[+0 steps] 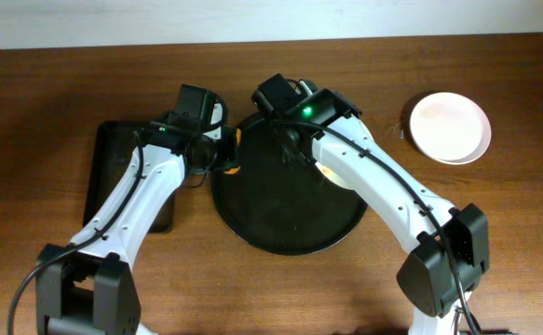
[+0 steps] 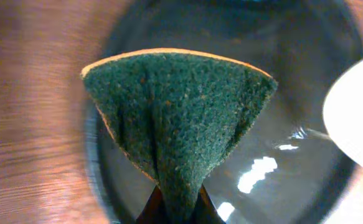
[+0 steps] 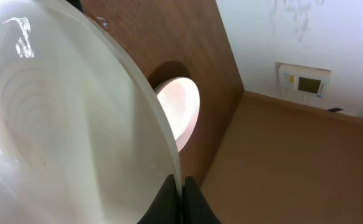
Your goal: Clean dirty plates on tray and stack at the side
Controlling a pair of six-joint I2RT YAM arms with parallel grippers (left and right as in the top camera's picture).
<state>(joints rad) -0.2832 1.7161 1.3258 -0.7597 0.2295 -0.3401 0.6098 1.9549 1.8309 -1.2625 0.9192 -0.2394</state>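
Observation:
My right gripper is shut on the rim of a white plate and holds it tilted over the round black tray. My left gripper is shut on a green scouring sponge with an orange back, at the tray's left rim. The white plate's edge shows at the right of the left wrist view, apart from the sponge. A pale pink plate lies on the table at the far right. A third plate is not in view.
A smaller rectangular black tray lies left of the round one, partly under my left arm. The brown wooden table ends at a white wall behind.

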